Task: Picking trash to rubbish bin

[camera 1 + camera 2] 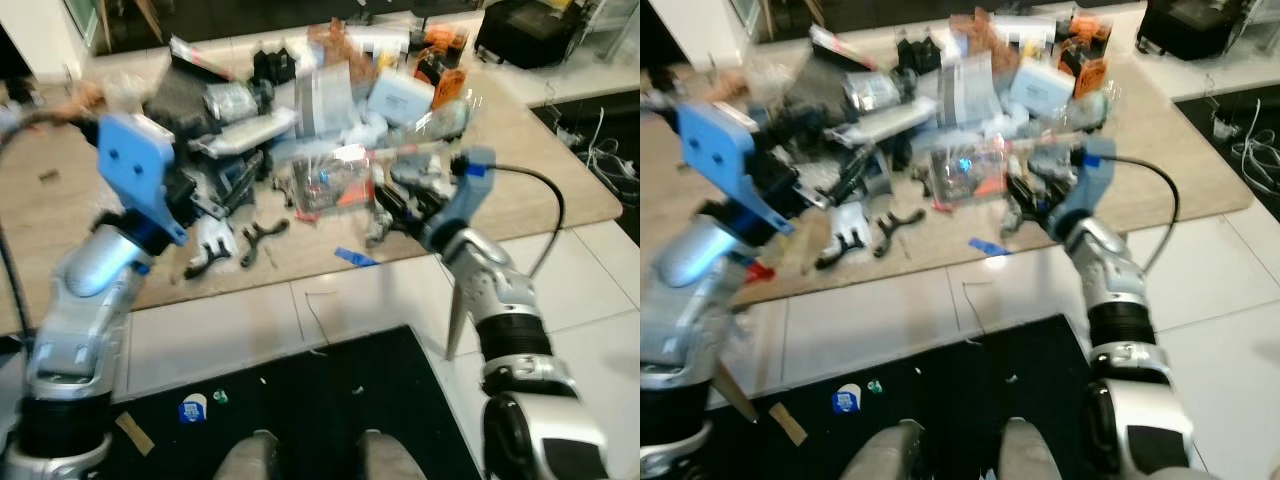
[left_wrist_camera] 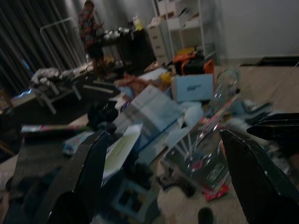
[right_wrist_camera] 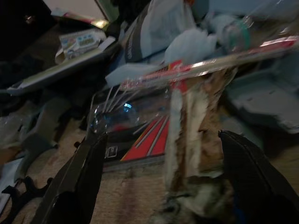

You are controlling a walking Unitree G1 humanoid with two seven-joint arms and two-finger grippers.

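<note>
Ahead, a heap of mixed trash lies on the beige table (image 1: 560, 170). The right claw (image 3: 161, 186), fingers spread apart and grasping nothing, reaches toward a clear plastic blister pack with a red card (image 1: 335, 185) at the heap's near edge. The left claw (image 2: 163, 186), also spread and empty, is raised over the heap's left side. Black plastic brackets (image 1: 262, 236) lie just beside the pack.

Trash pile (image 1: 320, 110) heaped on tan table: clear plastic packaging (image 1: 335, 180) with red print at the front edge, light blue box (image 1: 400, 97) behind, black scraps (image 1: 262, 238) just beside, all blurred.
</note>
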